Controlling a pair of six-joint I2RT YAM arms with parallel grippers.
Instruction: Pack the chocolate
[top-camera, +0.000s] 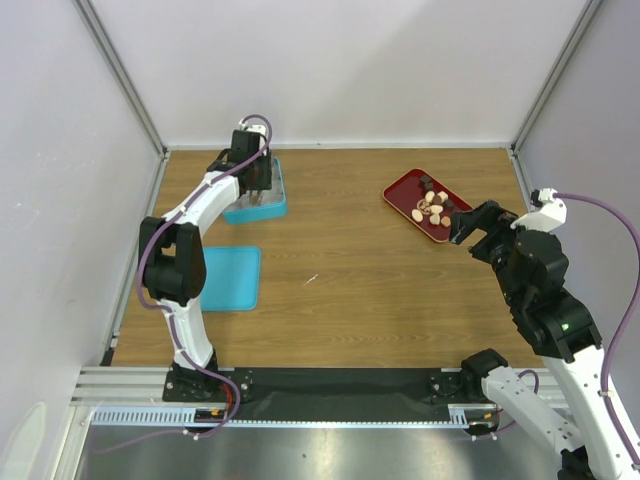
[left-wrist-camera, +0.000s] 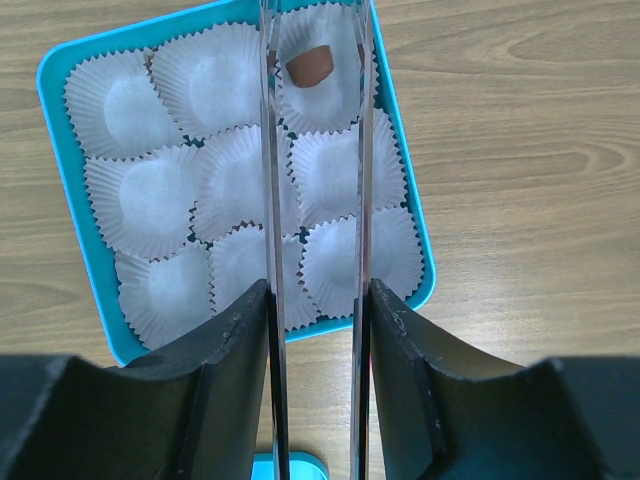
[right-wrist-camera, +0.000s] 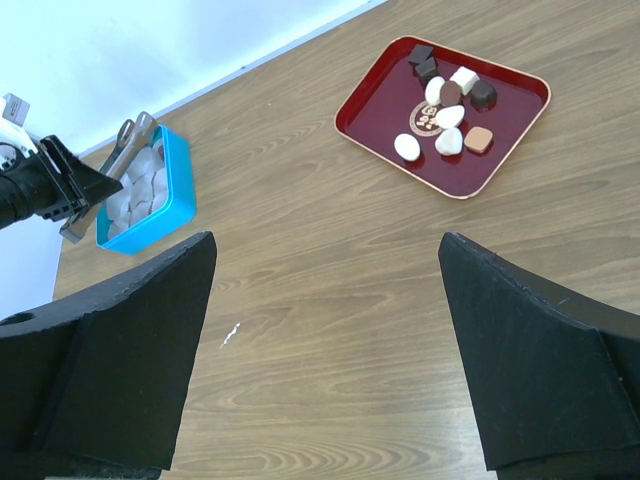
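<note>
Left wrist: I see left pincer (left-wrist-camera: 318, 300) clamped on tongs (left-wrist-camera: 270, 150), brown chocolate (left-wrist-camera: 311, 66) between their tips, in a paper cup (left-wrist-camera: 322, 112) of the blue box (left-wrist-camera: 52, 90) | right wrist: right pincer (right-wrist-camera: 325, 250) wide above surface (right-wrist-camera: 330, 300), other chocolates (right-wrist-camera: 450, 140) on red tray (right-wrist-camera: 372, 82)

The left arm (top-camera: 190, 225) reaches from the near edge toward the far left corner of the table (top-camera: 360, 300), its elbow folded and its wrist turned slantwise down. The left gripper (left-wrist-camera: 318, 295) is clamped on the metal tongs (left-wrist-camera: 272, 150), one finger pressing each blade. The right arm (top-camera: 540, 290) leans in by the right edge, halfway up the table. The right gripper (right-wrist-camera: 328, 245) is spread wide, its fingers well apart.
</note>
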